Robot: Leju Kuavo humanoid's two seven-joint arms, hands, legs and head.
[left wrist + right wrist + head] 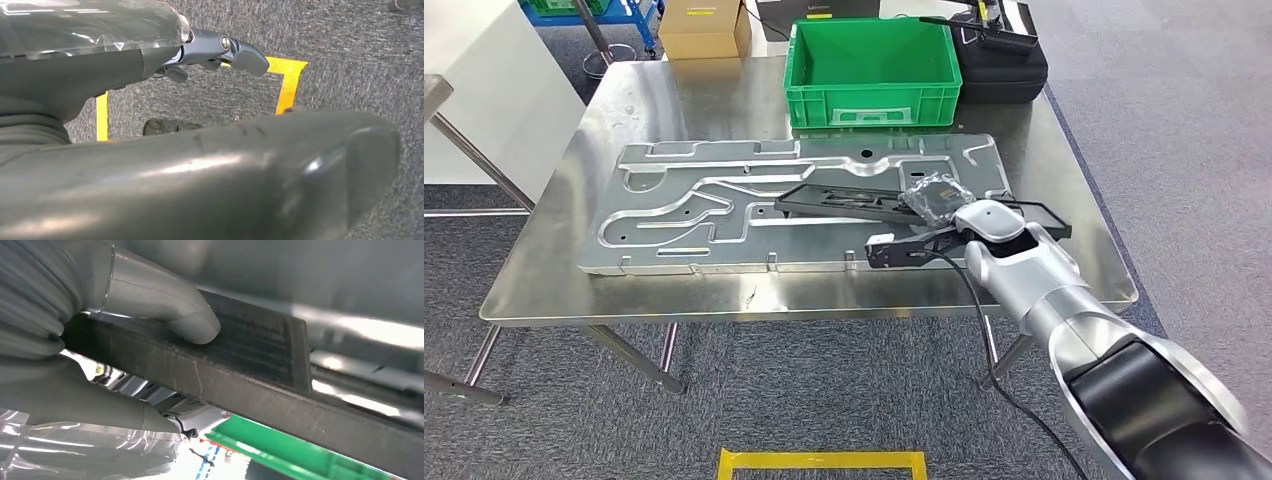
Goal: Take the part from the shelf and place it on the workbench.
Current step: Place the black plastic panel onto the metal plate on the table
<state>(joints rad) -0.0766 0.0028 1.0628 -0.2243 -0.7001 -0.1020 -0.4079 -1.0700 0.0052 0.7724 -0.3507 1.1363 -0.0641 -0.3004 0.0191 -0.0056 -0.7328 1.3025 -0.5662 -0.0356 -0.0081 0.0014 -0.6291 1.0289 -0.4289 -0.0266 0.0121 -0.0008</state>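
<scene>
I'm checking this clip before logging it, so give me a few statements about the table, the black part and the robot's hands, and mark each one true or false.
1. The right hand holds the black frame part over the metal table. True.
2. The green crate holds several parts. False: it looks empty.
3. A large silver stamped panel lies flat on the table. True.
4. The left hand grips the other end of the black part. False: it hangs over grey carpet by a yellow floor marking, holding nothing.
5. The green crate stands at the table's near edge. False: it stands at the far edge, beyond the panel.
</scene>
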